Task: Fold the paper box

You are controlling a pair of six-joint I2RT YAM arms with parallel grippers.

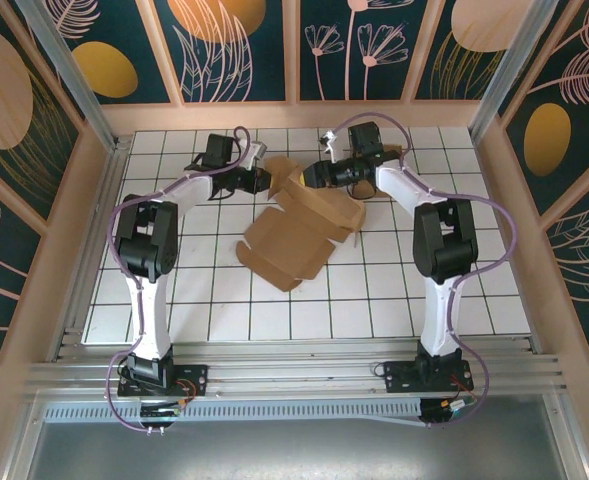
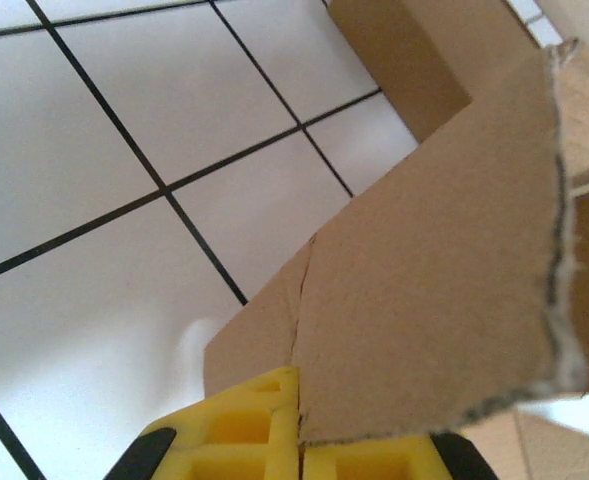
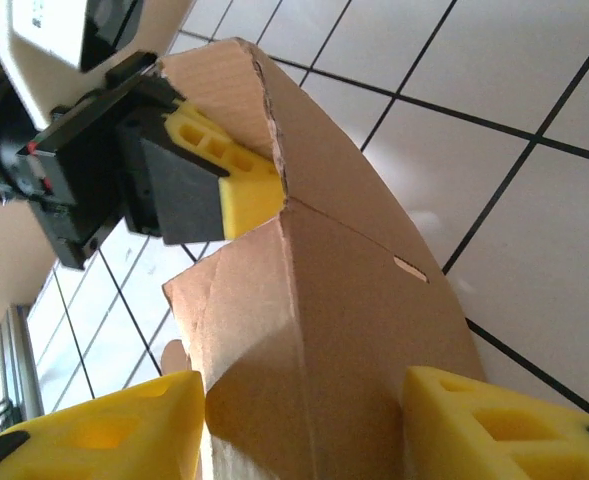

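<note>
A flat brown corrugated cardboard box blank (image 1: 294, 245) lies near the middle of the white tiled table with black grid lines (image 1: 224, 300), with most of its panels spread flat toward 7 o'clock in the overhead view and its far end, at 12 o'clock, lifted off the tiles between the two arms. The left gripper (image 1: 266, 180) reaches this raised end from 9 o'clock; in its own wrist view its yellow fingers (image 2: 234, 435) are pressed together on the cardboard, right where a crease runs down into the seam between them, and the lifted flap hides the tiles toward 3 o'clock. The right gripper (image 1: 307, 177) comes in from 3 o'clock, its yellow fingers (image 3: 104, 430) spread wide on either side of a folded hump of cardboard that sits in the gap between them. From the right wrist camera the left gripper (image 3: 249, 190), with its black body and white housing, stands at 10 o'clock against the flap's torn edge. Purple cables (image 1: 114, 230) loop along both arms. Dark teal wall panels with peach leaf and circle patterns (image 1: 234, 45) enclose the table, and a grey metal rail (image 1: 294, 375) crosses at 6 o'clock where the arm bases are bolted
</note>
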